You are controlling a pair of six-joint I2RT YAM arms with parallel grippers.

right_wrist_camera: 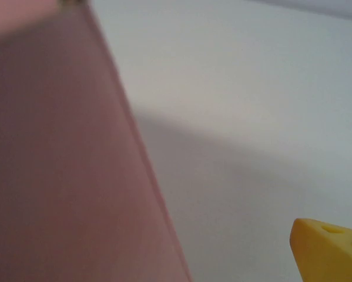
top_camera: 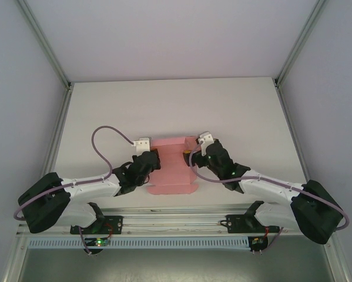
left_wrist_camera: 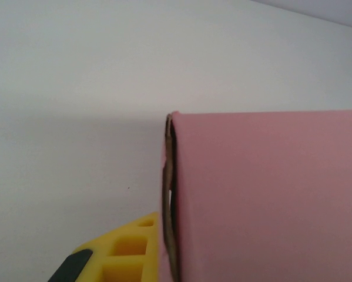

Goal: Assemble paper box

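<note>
paper box (left_wrist_camera: 264,200): pink, part-folded, mid-table (top_camera: 164,106) toward near edge, between both arms | left gripper (top_camera: 150,167): pressed together, pinching box's left wall | right gripper (top_camera: 191,157): spread wide at right wall, yellow finger (right_wrist_camera: 328,247) clear of card | step (judged): raising side walls | next: right closes on right wall squarely, no buckling

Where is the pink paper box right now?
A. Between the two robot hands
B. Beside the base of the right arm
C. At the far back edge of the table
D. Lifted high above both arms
A: seen from above, the paper box sits on the table with the left hand at its left side and the right hand at its right side.
</note>
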